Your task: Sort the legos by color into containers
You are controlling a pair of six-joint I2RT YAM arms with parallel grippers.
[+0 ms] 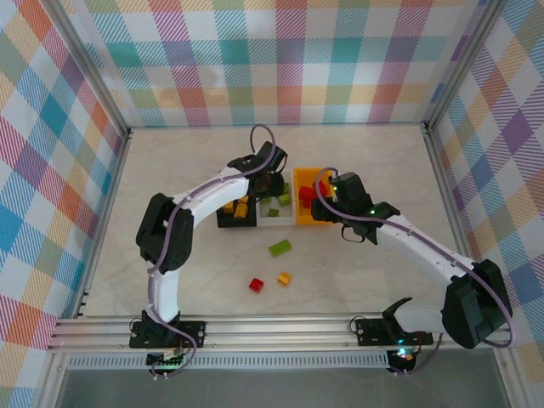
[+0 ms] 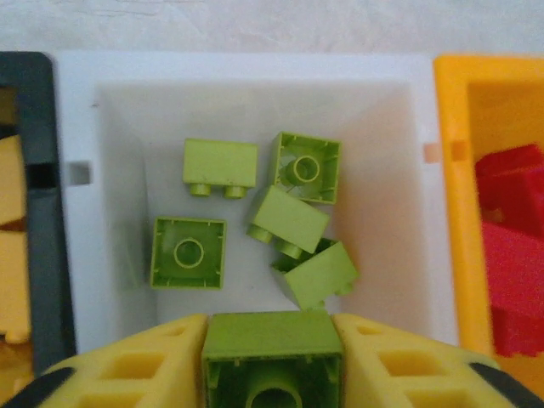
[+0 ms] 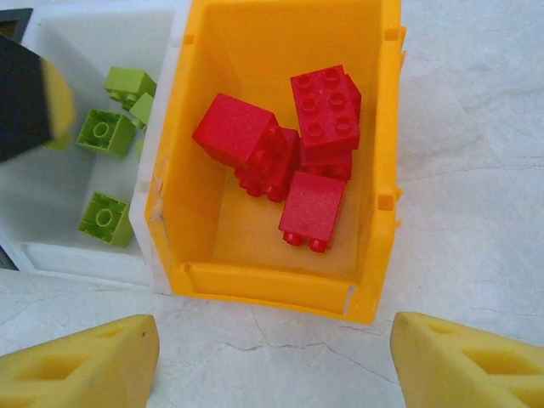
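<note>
- The left gripper (image 2: 272, 361) is shown closed on a lime green brick (image 2: 272, 340), which is clamped between the yellow pads (image 2: 144, 365) with its hollow underside turned towards the wrist camera.
- This brick is held directly above the near end of the white bin (image 2: 246, 68), where five loose green bricks (image 2: 287, 219) already lie. The release is judged to need no sideways travel, only an opening of the jaws.
- The white bin is set between the black bin (image 2: 34, 127) on the left and the orange bin (image 3: 280, 293) on the right.
- The left arm (image 1: 200, 200) is bent outward to the left and reaches far and rightward, with the wrist pointed down.
- The right gripper (image 3: 272, 361) is held wide open and empty just near of the orange bin, in which red bricks (image 3: 314, 127) are gathered.
- Three bricks are left on the table (image 1: 365, 280), near of the bins and between the arms: a green one (image 1: 280, 248), a red one (image 1: 256, 285) and a yellow-orange one (image 1: 284, 278).
</note>
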